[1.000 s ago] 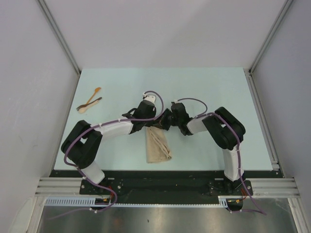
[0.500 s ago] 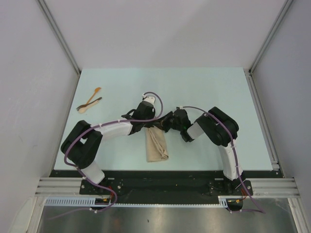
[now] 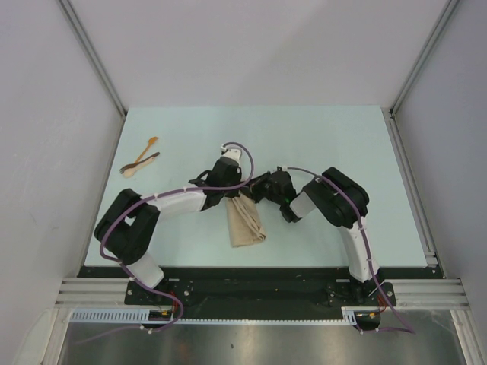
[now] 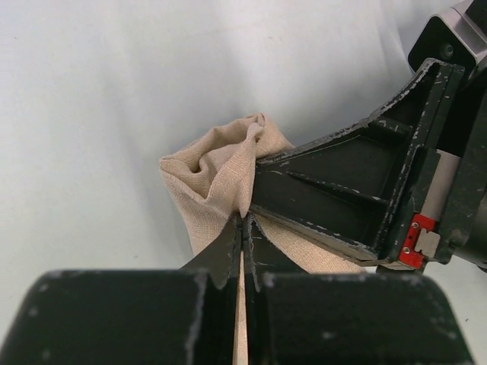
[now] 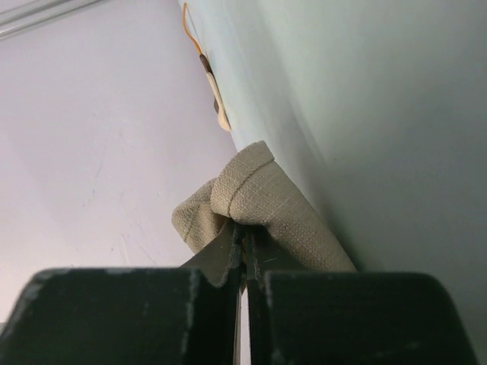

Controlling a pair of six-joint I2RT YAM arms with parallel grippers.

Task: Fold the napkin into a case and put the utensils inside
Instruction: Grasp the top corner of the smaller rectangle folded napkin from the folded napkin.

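Note:
The beige-tan napkin lies folded into a narrow strip near the table's front middle. Its far end is bunched up and held by both grippers. My left gripper is shut on the cloth's far edge. My right gripper is shut on the same end from the right, on a rolled fold. The two grippers nearly touch; the right gripper's finger takes up the right part of the left wrist view. The utensils, an orange-tan wooden spoon and a darker brown piece, lie crossed at the far left, apart from both grippers.
Grey walls enclose the table on the left, back and right. A metal rail runs along the table's right edge. The arm bases stand on a black bar at the near edge.
The right arm has pulled in to the left and turned its gripper. The napkin's far end has bunched up and the strip has shortened and shifted slightly left. The left arm has barely moved.

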